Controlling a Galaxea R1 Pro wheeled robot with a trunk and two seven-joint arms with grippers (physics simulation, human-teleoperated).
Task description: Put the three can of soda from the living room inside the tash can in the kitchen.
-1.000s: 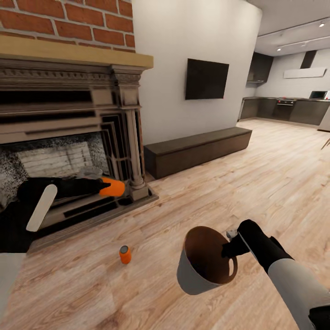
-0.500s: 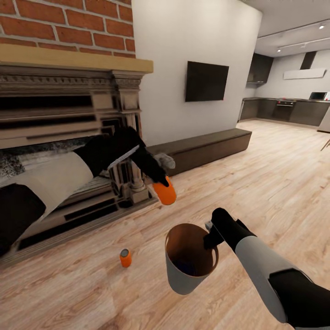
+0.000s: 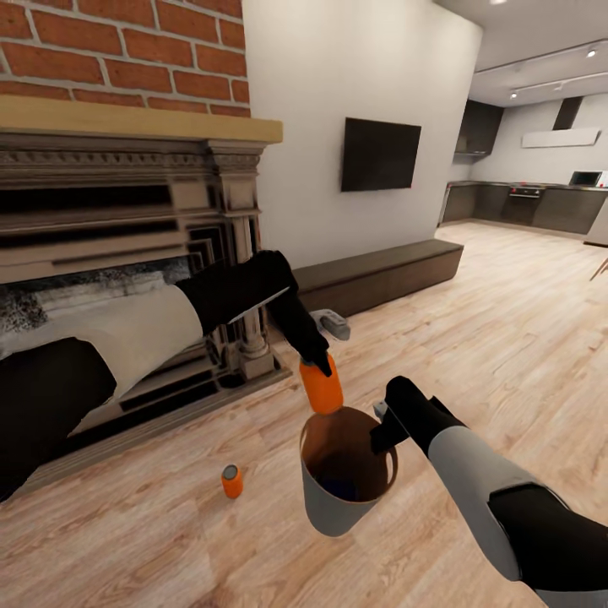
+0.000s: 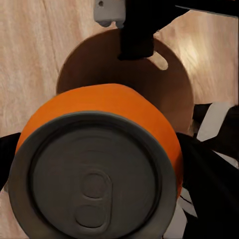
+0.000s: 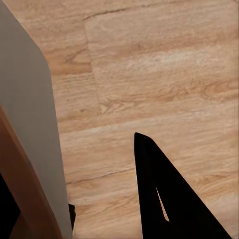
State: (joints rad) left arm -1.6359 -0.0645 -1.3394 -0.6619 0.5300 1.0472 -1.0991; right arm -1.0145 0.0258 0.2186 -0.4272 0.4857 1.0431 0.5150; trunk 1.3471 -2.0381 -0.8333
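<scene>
My left gripper [image 3: 317,365] is shut on an orange soda can [image 3: 322,387] and holds it upright just above the rim of the trash can [image 3: 338,502]. In the left wrist view the can's grey top [image 4: 94,179] looms large, with the bin's brown inside [image 4: 94,64] under it. My right gripper [image 3: 380,435] is shut on the bin's rim and holds the light grey bin off the floor; the bin wall [image 5: 30,129] runs along the right wrist view. A second orange can [image 3: 231,481] stands on the wood floor to the left. Something dark lies in the bin's bottom.
The red-brick fireplace [image 3: 118,211] with its dark carved surround stands close on the left. A long dark bench [image 3: 371,274] runs under the black wall TV [image 3: 380,154]. The kitchen [image 3: 532,198] with dark cabinets lies far back right across open wood floor [image 3: 523,338].
My left arm has swung the can from the fireplace over to the bin and now holds it just above the opening. My right arm has drawn the bin leftward.
</scene>
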